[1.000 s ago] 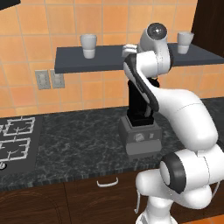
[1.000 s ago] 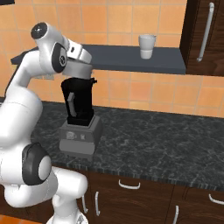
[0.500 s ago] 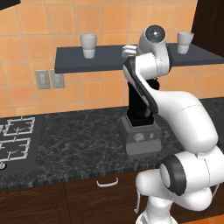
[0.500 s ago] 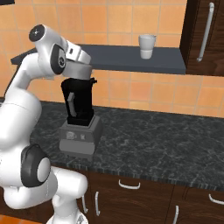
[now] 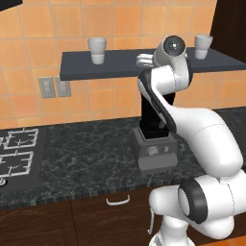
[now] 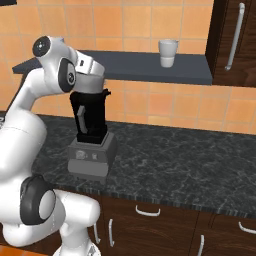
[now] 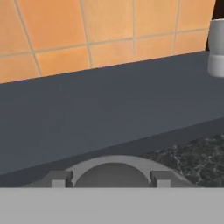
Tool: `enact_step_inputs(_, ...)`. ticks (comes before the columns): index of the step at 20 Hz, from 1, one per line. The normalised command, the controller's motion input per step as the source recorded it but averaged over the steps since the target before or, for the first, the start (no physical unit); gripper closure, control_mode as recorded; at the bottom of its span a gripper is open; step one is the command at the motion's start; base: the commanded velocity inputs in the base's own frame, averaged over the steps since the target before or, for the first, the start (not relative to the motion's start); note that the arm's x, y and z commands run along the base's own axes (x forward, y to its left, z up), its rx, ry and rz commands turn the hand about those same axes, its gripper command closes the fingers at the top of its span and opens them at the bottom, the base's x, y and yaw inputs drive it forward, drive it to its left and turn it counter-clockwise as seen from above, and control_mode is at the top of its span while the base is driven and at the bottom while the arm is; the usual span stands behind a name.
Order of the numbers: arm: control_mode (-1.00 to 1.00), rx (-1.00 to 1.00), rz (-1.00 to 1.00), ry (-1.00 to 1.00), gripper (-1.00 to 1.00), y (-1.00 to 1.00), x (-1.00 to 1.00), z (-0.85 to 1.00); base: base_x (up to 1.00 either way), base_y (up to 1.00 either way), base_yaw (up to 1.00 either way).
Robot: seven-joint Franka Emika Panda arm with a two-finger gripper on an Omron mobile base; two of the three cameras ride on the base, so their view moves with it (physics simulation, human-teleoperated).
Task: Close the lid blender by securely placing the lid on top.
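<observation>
Alignment of the lid [image 7: 113, 171] over the blender [image 6: 90, 131] is the relation on which the coming move depends. The jaws [image 7: 109, 178] are closed on the lid, whose curved grey rim is seen in the hand view between the two finger tips, one on each side. In the right base view the light-grey hand [image 6: 89, 83] is over the mouth of the dark jar and hides the lid; whether contact has been made cannot be told at this size. The blender stands upright on the counter [image 6: 190, 170], its long axis vertical, with its grey handle facing forward and slightly left in that view and its boxy base with the dial below. From the jaws, the jar therefore lies straight down, and a short vertical descent is judged to be what remains, followed by release. In the left base view the jar [image 5: 153, 117] is largely covered by the arm, so sideways offset cannot be checked from that side. A dark shelf [image 7: 100, 109] runs just behind and above the jar, with a white cup [image 6: 168, 53] standing on it well to the right, clear of the work. Seating should be confirmed before the jaws are opened, since a lid set off-centre is judged likely to tip.
</observation>
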Motion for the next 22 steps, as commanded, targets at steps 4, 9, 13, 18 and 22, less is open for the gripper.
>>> enact_step_inputs(4,-1.0,-0.1,0.1,0.0,1.0,-0.12,-0.16,-0.11,0.0,0.0,0.0)
enact_step_inputs(9,-1.0,-0.09,0.11,0.0,1.0,-0.3,-0.2,-0.14,0.0,0.0,0.0)
enact_step_inputs(13,-1.0,-0.08,0.09,0.0,1.0,-0.33,-0.21,-0.05,0.0,0.0,0.0)
enact_step_inputs(18,-1.0,-0.07,0.04,0.01,1.0,-0.22,-0.09,0.0,0.0,0.0,0.0)
enact_step_inputs(22,-1.0,-0.08,0.02,0.06,1.0,-0.14,-0.12,0.0,0.0,0.0,0.0)
